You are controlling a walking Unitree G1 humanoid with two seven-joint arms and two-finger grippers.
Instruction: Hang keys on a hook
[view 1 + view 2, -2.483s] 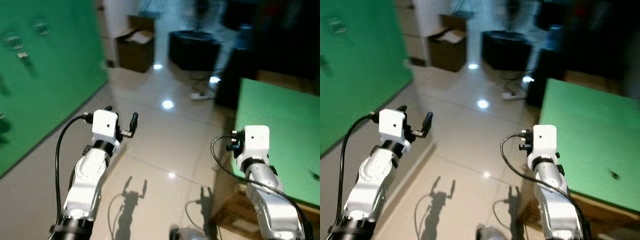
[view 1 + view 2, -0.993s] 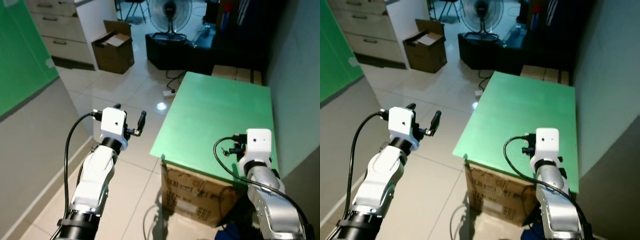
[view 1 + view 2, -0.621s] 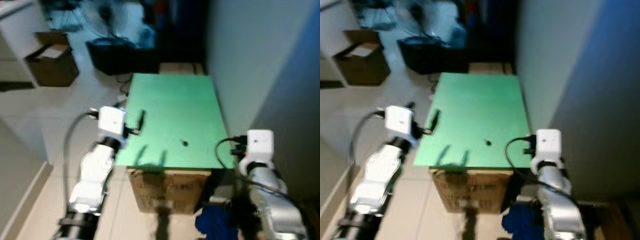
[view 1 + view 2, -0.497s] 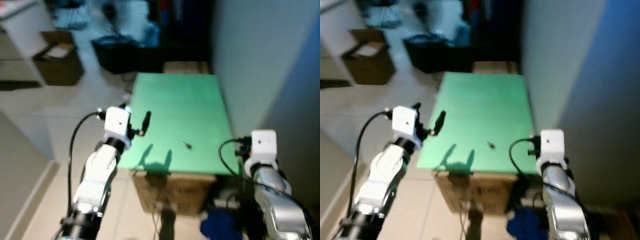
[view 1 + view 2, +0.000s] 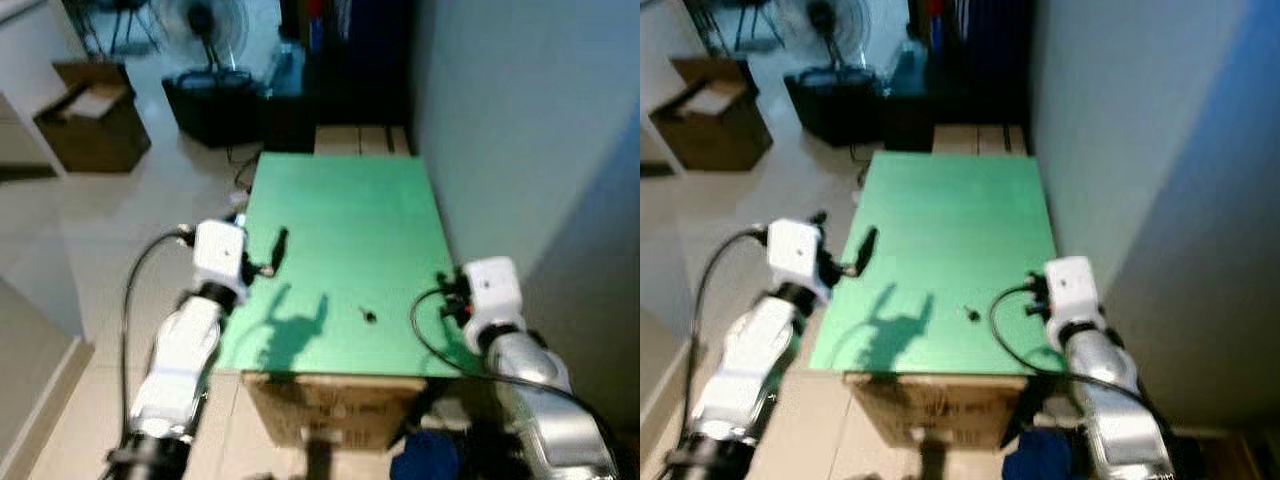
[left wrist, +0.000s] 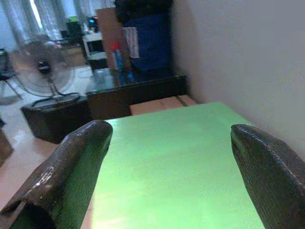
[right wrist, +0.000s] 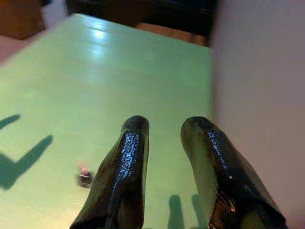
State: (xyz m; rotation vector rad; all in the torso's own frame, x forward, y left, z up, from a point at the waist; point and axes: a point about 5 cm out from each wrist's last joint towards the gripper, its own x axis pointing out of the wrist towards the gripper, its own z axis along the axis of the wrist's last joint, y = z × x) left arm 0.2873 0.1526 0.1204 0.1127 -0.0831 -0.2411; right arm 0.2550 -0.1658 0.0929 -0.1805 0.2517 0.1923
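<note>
One small dark set of keys [image 5: 369, 316] lay on the green table [image 5: 340, 210], between the grippers. Likely light, hard, slippery: pinch the ring. Left gripper [image 6: 167, 157] fingers wide apart; right gripper [image 7: 162, 125] narrowly parted, empty.

two silver arms with smooth, rounded shells, each ending in a white boxy wrist block set on a black collar. a thin black cable loops out from the left arm [image 5: 185, 350] up to its block, and another curls beside the right arm [image 5: 530, 385]. the left gripper [image 6: 167, 157] has two long, dull black fingers with rounded tips; the right gripper [image 7: 164, 143] has glossy black fingers [image 7: 126, 162] with blunt ends
</note>
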